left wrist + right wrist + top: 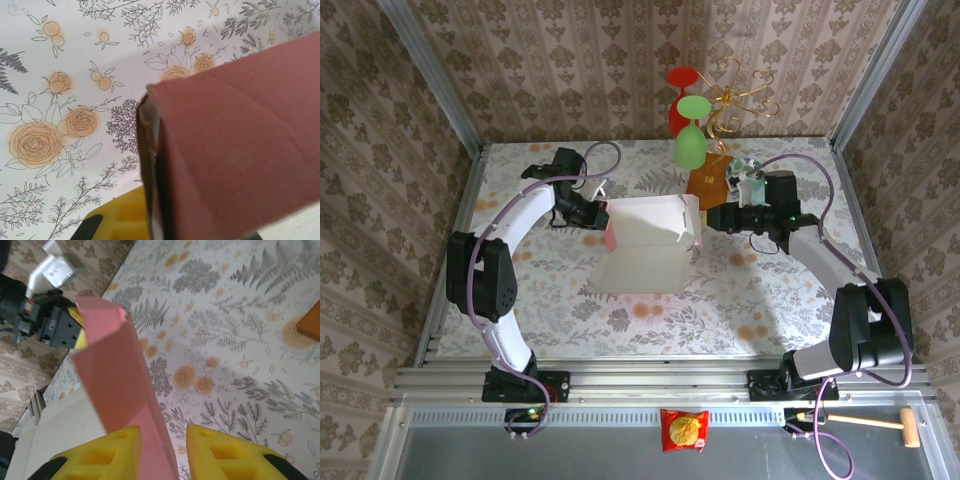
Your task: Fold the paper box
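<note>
The paper box [645, 250] sits mid-table, its pale inner face up and its side walls raised. My left gripper [598, 215] is at the box's left wall. In the left wrist view that dark pink wall [235, 150] runs up from one yellow finger [117, 220] pressed against its edge, and the other finger is hidden behind it. My right gripper [708, 218] is at the right wall. In the right wrist view the pink flap [117, 375] stands beyond the open fingers [100, 460], passing behind the left one, with nothing between them.
A brown-orange booklet [708, 185] lies just behind the right gripper, its corner [311, 320] at the right wrist view's edge. A green glass [690, 145] and a red one [682, 100] hang on a gold stand at the back. Patterned walls enclose the table.
</note>
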